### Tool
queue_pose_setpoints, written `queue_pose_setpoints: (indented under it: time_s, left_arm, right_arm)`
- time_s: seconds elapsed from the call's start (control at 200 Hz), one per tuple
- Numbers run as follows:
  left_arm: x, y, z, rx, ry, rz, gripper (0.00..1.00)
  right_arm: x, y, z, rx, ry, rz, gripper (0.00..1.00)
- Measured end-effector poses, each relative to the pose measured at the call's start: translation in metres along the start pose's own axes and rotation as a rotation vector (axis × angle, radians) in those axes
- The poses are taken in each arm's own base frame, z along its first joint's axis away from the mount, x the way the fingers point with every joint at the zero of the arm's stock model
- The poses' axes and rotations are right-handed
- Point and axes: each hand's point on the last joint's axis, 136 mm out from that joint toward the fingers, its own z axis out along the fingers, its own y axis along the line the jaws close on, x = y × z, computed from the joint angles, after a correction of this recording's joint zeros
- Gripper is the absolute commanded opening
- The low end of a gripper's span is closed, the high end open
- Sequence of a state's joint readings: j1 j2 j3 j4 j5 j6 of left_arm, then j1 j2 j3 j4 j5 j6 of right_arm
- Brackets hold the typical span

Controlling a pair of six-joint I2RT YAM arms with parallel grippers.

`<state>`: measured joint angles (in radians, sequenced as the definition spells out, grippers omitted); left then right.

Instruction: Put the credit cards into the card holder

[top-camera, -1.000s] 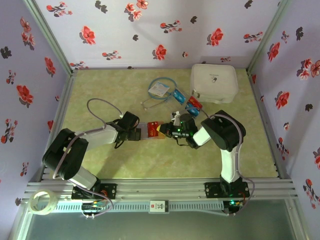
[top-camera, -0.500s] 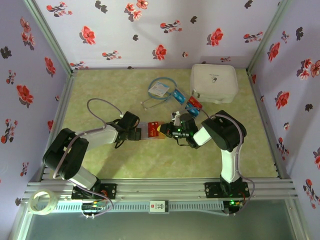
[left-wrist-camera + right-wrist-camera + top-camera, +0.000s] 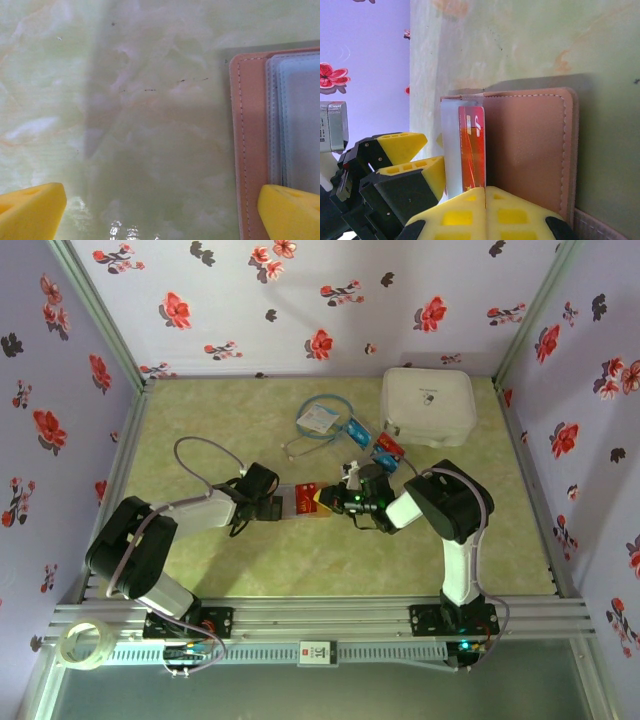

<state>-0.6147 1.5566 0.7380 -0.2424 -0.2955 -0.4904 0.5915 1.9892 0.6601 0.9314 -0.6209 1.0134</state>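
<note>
Top view, left to right: tape roll [image 3: 82,645] on the rail at lower left. Your left gripper [image 3: 268,508] sits left of centre, at the left end of the card holder [image 3: 303,502]. In the left wrist view the left gripper [image 3: 160,212] is spread wide, with mostly bare table [image 3: 150,100] and the card holder's left edge between its tips. Both tips are cut off at the bottom corners. The right tip overlaps the card holder [image 3: 247,150] edge, contact unclear. The holder runs off the right of frame, grey sleeves showing.

Your right gripper [image 3: 342,502] meets the holder's right end, too small there to read. In the right wrist view the right gripper [image 3: 485,202] is pinched closed on the red card [image 3: 471,150], whose near end is hidden behind the tips. The card lies against the pale sleeve at the left of the open card holder [image 3: 530,150]. Can't tell how deep it sits.

Upper right of centre, top view: white tag [image 3: 318,418] with blue cord, blue card [image 3: 356,428], second loose card [image 3: 388,448], white case [image 3: 428,405].
</note>
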Motion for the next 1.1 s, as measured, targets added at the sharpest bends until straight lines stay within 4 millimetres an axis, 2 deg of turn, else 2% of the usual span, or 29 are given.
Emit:
queue_pose_setpoints:
  time_s: [0.34, 0.455, 0.66, 0.805, 0.96, 1.1]
  left_arm:
    - [0.000, 0.000, 0.000, 0.000, 0.000, 0.000, 1.00]
    - [0.000, 0.000, 0.000, 0.000, 0.000, 0.000, 1.00]
    - [0.000, 0.000, 0.000, -0.001, 0.001, 0.001, 1.00]
    - [-0.001, 0.001, -0.002, -0.006, 0.009, 0.007, 1.00]
    - [-0.008, -0.002, -0.007, -0.002, 0.005, 0.009, 1.00]
    - [-0.025, -0.010, -0.016, 0.018, -0.028, 0.008, 1.00]
  right_arm:
    - [-0.014, 0.006, -0.017, -0.004, -0.054, -0.001, 0.00]
    - [-0.018, 0.008, -0.018, -0.013, -0.070, -0.009, 0.00]
    - [-0.029, 0.024, -0.018, -0.082, -0.114, -0.032, 0.00]
    - [-0.030, 0.023, -0.017, -0.095, -0.125, -0.028, 0.00]
    - [-0.032, 0.022, -0.017, -0.092, -0.132, -0.027, 0.00]
    - [-0.032, 0.021, -0.017, -0.087, -0.138, -0.025, 0.00]
